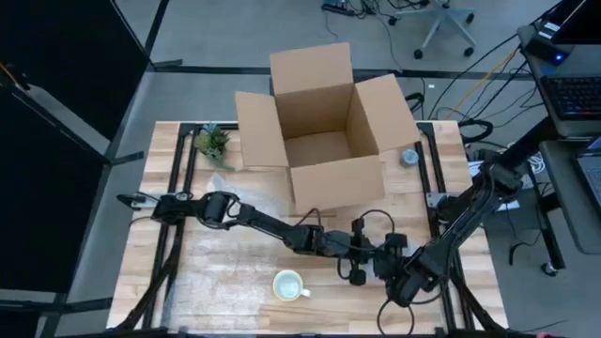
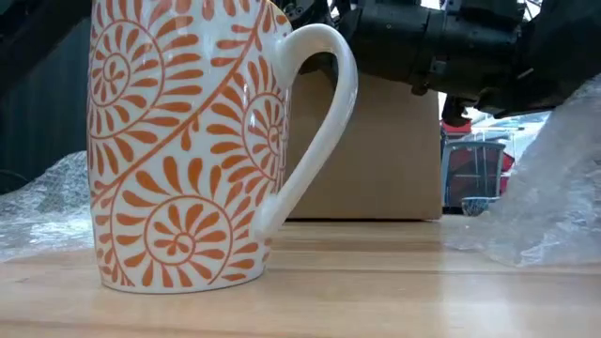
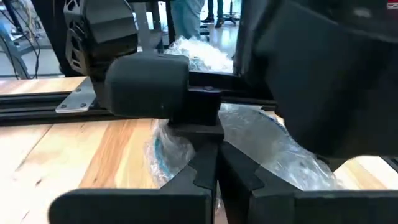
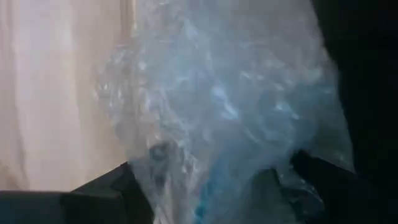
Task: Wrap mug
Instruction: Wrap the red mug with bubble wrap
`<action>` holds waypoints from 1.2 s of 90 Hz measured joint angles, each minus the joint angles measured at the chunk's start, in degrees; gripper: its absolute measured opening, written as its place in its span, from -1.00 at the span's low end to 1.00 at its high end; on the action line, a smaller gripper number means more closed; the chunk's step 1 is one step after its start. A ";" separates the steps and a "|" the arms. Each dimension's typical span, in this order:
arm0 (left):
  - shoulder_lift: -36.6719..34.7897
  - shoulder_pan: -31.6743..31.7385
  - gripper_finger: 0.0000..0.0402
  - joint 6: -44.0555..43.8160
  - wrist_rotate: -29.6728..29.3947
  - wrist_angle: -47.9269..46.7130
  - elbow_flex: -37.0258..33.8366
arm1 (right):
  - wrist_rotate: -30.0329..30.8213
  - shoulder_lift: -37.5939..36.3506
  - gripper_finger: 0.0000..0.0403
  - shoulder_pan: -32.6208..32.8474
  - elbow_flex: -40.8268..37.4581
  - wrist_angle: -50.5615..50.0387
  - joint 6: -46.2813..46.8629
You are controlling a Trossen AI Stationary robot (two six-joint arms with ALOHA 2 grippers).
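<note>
A white mug with an orange leaf pattern (image 1: 288,284) (image 2: 178,150) stands upright on its base on the wooden table near the front edge, handle toward the right. A sheet of clear bubble wrap (image 2: 554,188) (image 3: 280,155) (image 4: 217,93) rises off the table to the mug's right. The rest of it lies flat at the left (image 1: 221,263). My left gripper (image 1: 362,255) (image 3: 217,177) and my right gripper (image 1: 392,268) (image 4: 211,193) meet close together right of the mug, both shut on the wrap. My left gripper pinches the bubble wrap between its two closed fingers (image 3: 202,171), and wrap (image 3: 171,149) bulges out on both sides of them. Which edge or how many layers it has cannot be told. My right gripper has a bunched wad of the wrap (image 4: 205,168) between its two fingers (image 4: 106,193). The wrap stands up crumpled in front of the fingers, lifted off the table.
An open cardboard box (image 1: 324,141) stands at the far middle of the table. A small green plant (image 1: 214,143) is at the far left and a small grey round thing (image 1: 410,157) at the far right. Black frame rails (image 1: 174,188) run along both sides.
</note>
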 joint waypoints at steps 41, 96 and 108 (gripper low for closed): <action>0.00 -0.04 -1.00 0.00 0.02 0.06 0.00 | -1.11 0.80 0.29 0.41 0.74 -1.01 -0.44; -0.07 -0.77 -1.00 1.71 4.47 -0.93 2.21 | -0.57 -2.72 0.28 0.59 1.96 -0.99 0.08; -0.15 -0.85 -1.00 2.98 5.86 0.33 2.59 | 0.13 -2.72 0.28 0.39 1.96 -0.99 -0.36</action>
